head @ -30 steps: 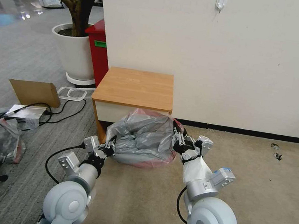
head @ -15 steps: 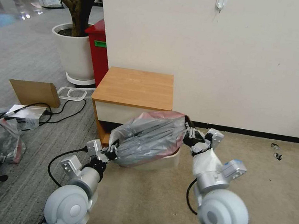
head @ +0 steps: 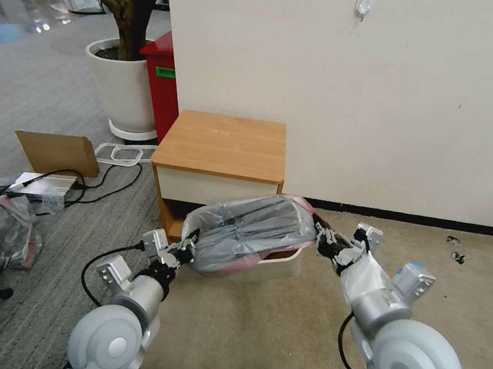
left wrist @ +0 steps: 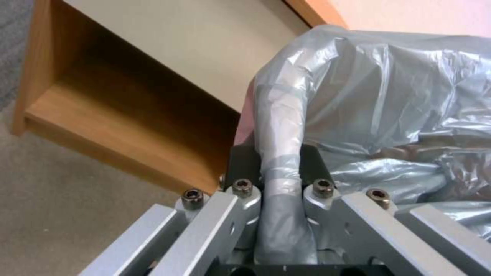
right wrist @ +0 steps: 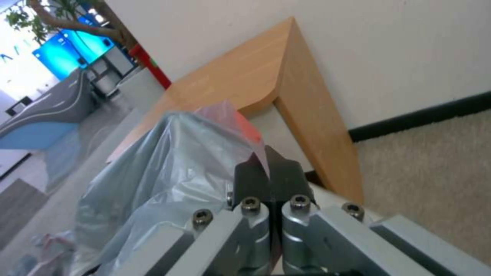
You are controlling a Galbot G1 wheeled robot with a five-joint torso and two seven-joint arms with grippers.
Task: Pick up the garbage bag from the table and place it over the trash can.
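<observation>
Since a second ago the right gripper point(head: 319, 234) has swung outward to the right, pulling its end of the garbage bag point(head: 252, 233) with it — the bag, which sat bunched low over the trash can point(head: 275, 265), is now stretched into a long, taut span above it, and the can's beige rim and front wall show beneath. Over the same second the left gripper point(head: 185, 250) has barely shifted; it holds the bag's left end low in front of the table point(head: 224, 146). In the left wrist view the left gripper point(left wrist: 280, 180) is closed tight on a twisted rope of grey plastic that runs up between its dark fingers point(left wrist: 240, 165) into the bag point(left wrist: 389, 96), with the table's open shelf point(left wrist: 102, 115) just behind. In the right wrist view the right gripper point(right wrist: 270, 180) is pinched together on the pinkish-red edge of the bag point(right wrist: 168, 161), the table's wooden corner point(right wrist: 276, 69) behind it. Both arms reach forward from the robot, the bag hanging between them — partly over the can's mouth, not yet seated around the rim.
</observation>
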